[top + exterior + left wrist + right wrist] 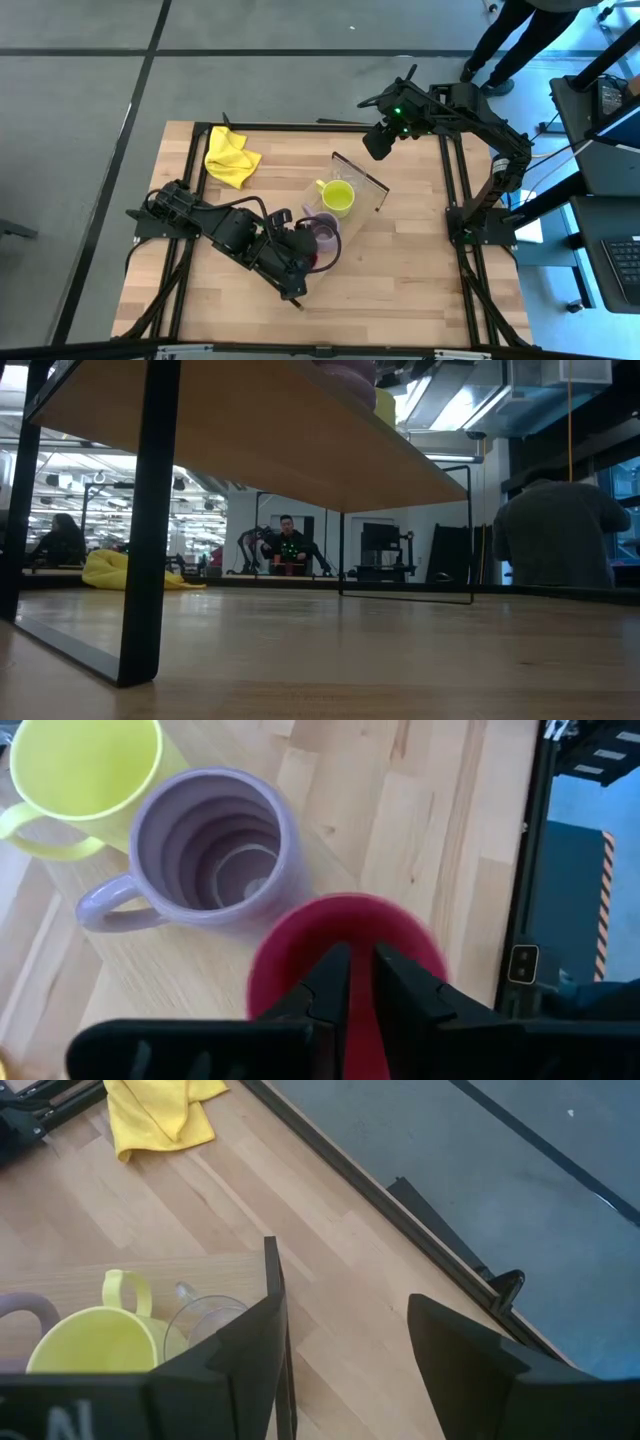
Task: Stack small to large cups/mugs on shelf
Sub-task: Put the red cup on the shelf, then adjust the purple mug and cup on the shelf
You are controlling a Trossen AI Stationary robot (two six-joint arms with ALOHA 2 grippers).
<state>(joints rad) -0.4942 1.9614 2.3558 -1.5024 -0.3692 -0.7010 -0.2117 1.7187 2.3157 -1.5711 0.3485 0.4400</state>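
Note:
The light-wood shelf (352, 178) stands slantwise at the table's middle, and the low view shows it from below (250, 440). The lime-yellow mug (338, 197) and the lilac mug (322, 232) stand upright on it, side by side; both also show in the left wrist view, the yellow mug (85, 770) and the lilac mug (215, 850). My left gripper (306, 252) is above the shelf's near end, shut on the dark red tumbler (290, 950), right beside the lilac mug. My right gripper (380, 140) is open and empty over the shelf's far end. My left gripper comes at the dark red tumbler from above, fingers (325, 985) pointing down. The two fingers stand close together with red (362, 1010) showing in the narrow gap. The fingers hide which part they have. I cannot tell whether the tumbler stands on the shelf or hangs clear.
A yellow cloth (230, 155) lies at the table's far left. A clear cup (200, 1320) stands next to the yellow mug on the shelf. Black frame rails (452, 190) run along the table's edges. A person (555, 530) stands beyond the table.

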